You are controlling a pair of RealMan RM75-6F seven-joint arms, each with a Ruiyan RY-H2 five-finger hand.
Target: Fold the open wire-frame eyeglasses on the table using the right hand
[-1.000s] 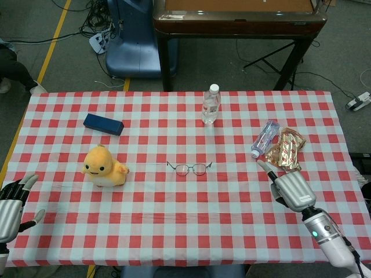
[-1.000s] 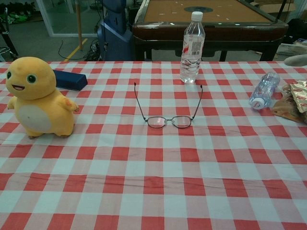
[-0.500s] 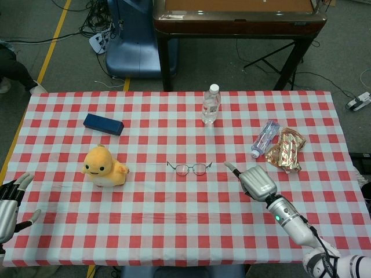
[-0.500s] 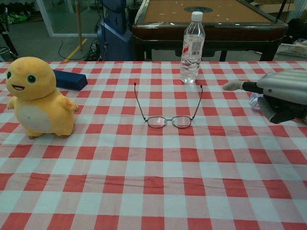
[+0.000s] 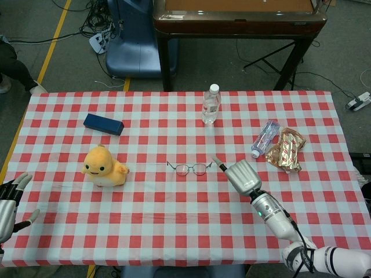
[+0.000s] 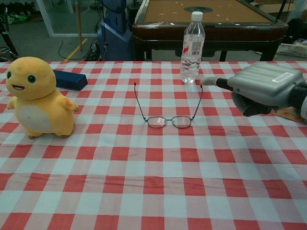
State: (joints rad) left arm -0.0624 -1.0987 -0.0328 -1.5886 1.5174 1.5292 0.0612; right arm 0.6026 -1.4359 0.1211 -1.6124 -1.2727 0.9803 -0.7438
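Chest view shows the wire-frame eyeglasses [image 6: 168,111] lying open near the middle of a red-and-white checked tablecloth [image 6: 153,191], lenses toward the camera and both temples pointing away. Just right of the eyeglasses, the right hand [image 6: 261,91] hovers with one finger stretched toward the tip of the right temple; it grasps nothing, and whether the fingertip touches the wire cannot be told. Behind the eyeglasses stands an upright water bottle [image 6: 192,49]. To their left sits a yellow plush toy [image 6: 37,98], with a dark blue case [image 6: 70,79] beyond it. In the head view, a lying bottle [image 5: 264,138] and a shiny snack packet [image 5: 286,150] rest right of the eyeglasses, and the left hand [image 5: 8,204] waits far left, fingers spread and empty.
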